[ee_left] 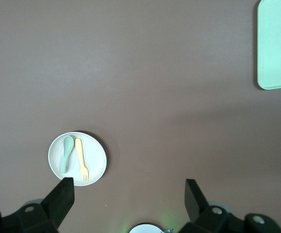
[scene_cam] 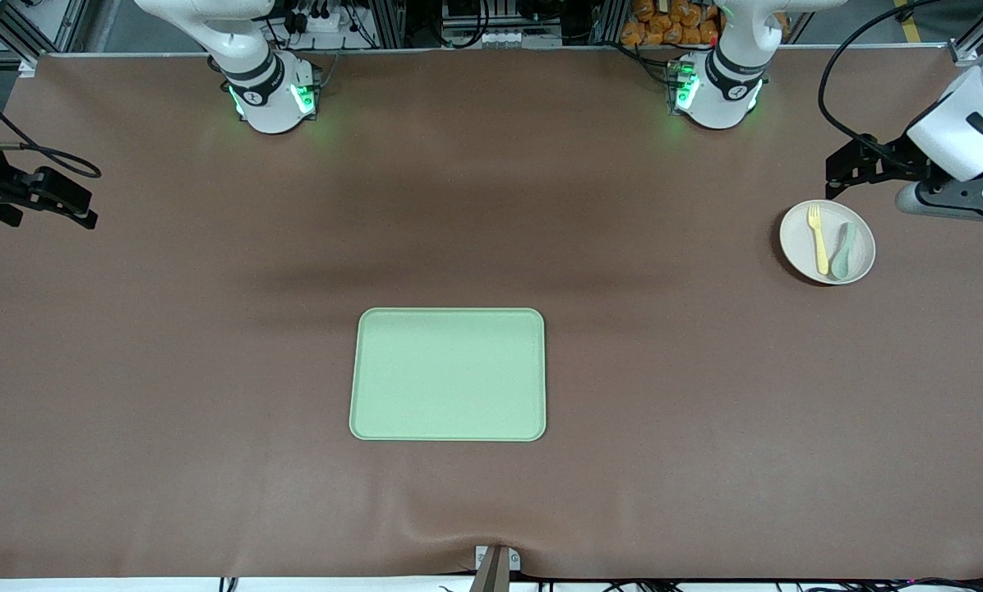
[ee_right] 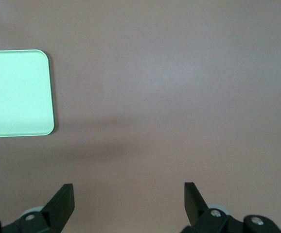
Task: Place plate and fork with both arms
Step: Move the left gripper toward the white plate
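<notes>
Front view: the plate [scene_cam: 827, 242] sat on the brown counter [scene_cam: 212, 370] toward the left arm's end, at about 2 o'clock from the tray [scene_cam: 448, 374] and farther from the front camera than it.
Plate contents: the fork [scene_cam: 818, 238] and a muted-green spoon [scene_cam: 842, 251] lay side by side inside the plate, close to each other, the fork's tines toward 12 o'clock in the front view.
Tray contents: nothing lay in the light-green tray, which sat mid-counter, well apart from the plate.
Left end effector: the left end effector [ee_left: 130, 193] hung wide open and held nothing, over the counter just at 12 to 1 o'clock of the plate in the front view.
Right end effector: the right end effector [ee_right: 129, 194] hung wide open and empty over bare counter at the right arm's end, at about 10 o'clock from the tray; that arm waited.
Plate handling: it looked stiff, light and shallow, probably plastic or similar; the low rim seemed the only hold, pinched at the edge clear of the cutlery. Tilting it would likely send the fork and spoon sliding.
Fork handling: it looked light, rigid and smooth, likely to slip; the mid-handle seemed the safest hold, though the spoon beside it left little room for a finger.
Task state: neither piece was on the tray yet.
</notes>
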Motion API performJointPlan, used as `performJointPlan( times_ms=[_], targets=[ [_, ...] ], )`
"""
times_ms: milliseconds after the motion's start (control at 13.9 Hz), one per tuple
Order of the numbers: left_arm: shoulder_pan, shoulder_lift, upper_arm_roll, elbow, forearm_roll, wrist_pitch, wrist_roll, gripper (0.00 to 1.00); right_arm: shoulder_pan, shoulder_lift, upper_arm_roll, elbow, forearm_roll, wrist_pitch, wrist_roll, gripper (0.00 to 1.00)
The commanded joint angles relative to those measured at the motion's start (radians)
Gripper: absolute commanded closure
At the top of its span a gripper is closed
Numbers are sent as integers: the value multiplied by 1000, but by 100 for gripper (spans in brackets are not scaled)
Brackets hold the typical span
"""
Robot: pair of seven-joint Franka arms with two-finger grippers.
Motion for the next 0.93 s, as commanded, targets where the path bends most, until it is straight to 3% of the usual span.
performJointPlan(
  times_ms=[0, 860],
  targets=[
    [7, 4, -11, 16, -14, -21, -4, 0, -2, -2, 3, 0, -17, -4, -11, 0],
    [221, 102, -3, -94, 8, -21, 7, 0, -4, -1, 3, -1, -17, -6, -11, 0]
  ],
)
